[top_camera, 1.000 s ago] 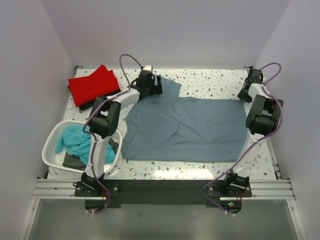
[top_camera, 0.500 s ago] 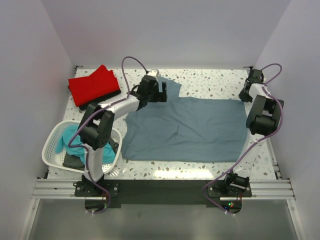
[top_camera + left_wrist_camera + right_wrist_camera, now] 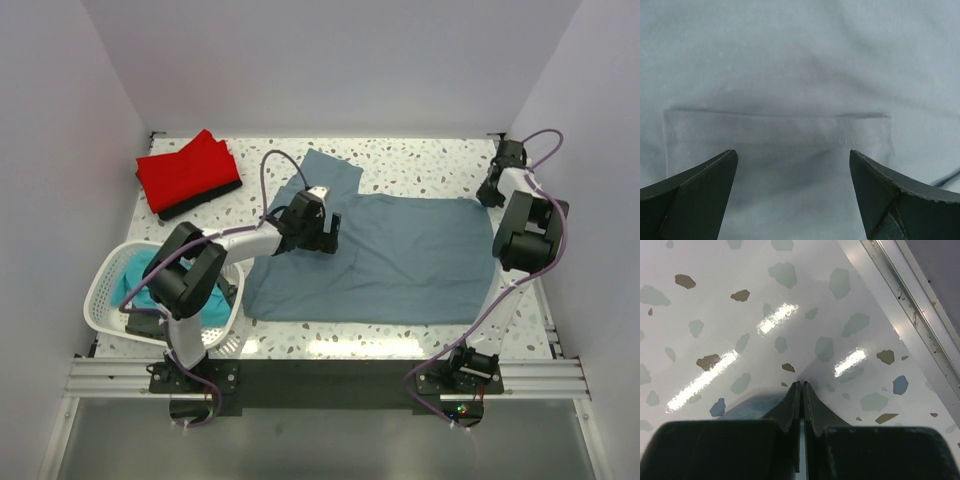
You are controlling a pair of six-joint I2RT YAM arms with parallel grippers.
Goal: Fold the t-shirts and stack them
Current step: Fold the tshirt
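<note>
Progress: red folded t-shirt stacked; grey-blue t-shirt flat, unfolded. Left end effector gaping, empty; right end effector pinched closed on the grey-blue t-shirt's corner.

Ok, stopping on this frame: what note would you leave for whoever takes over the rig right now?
Left gripper: open, empty, low over the grey-blue t-shirt.
Right gripper: shut, holding the grey-blue t-shirt's corner, at the table's far right corner.
Done: red t-shirt folded on a dark garment, far left.
Left: the grey-blue t-shirt lies spread flat, unfolded; the teal garment and a dark item wait in the basket.
</note>
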